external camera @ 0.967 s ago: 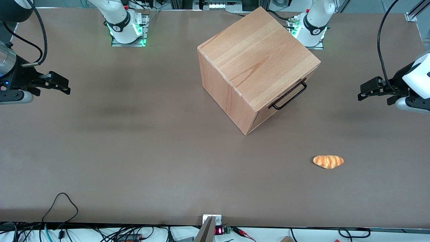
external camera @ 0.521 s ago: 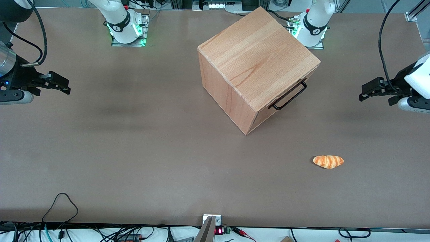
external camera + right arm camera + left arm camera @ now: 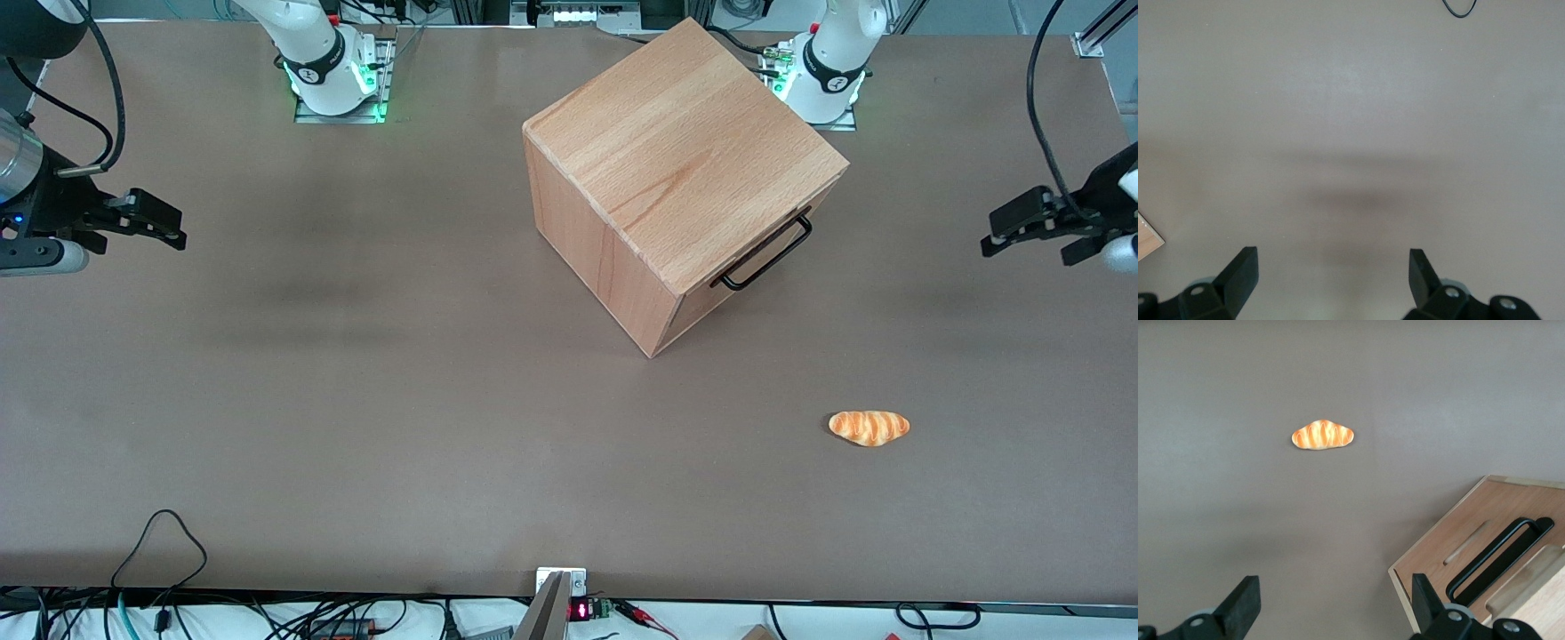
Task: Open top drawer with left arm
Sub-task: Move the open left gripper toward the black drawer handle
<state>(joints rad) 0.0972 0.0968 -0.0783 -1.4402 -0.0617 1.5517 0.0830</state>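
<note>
The wooden cube cabinet (image 3: 685, 160) stands on the brown table, turned at an angle. Its top drawer (image 3: 707, 304) sits flush and shut just under the cabinet's top, with a long black bar handle (image 3: 766, 253) along its front. In the left wrist view the drawer front (image 3: 1511, 532) and the handle (image 3: 1498, 560) show beside one black finger (image 3: 1423, 603). My left arm's gripper (image 3: 989, 234) hangs open and empty above the table in front of the drawer, well apart from the handle, toward the working arm's end of the table. Bare table shows between its fingers, around the gripper (image 3: 1335, 603).
A small orange croissant (image 3: 869, 428) lies on the table nearer to the front camera than the cabinet and the gripper; it also shows as the croissant (image 3: 1323, 435) in the left wrist view. Two arm bases (image 3: 827, 71) stand at the table's edge farthest from the camera.
My left gripper has drawn away from the cabinet toward the working arm's end of the table and risen slightly. The cabinet, drawer and croissant have not moved.
</note>
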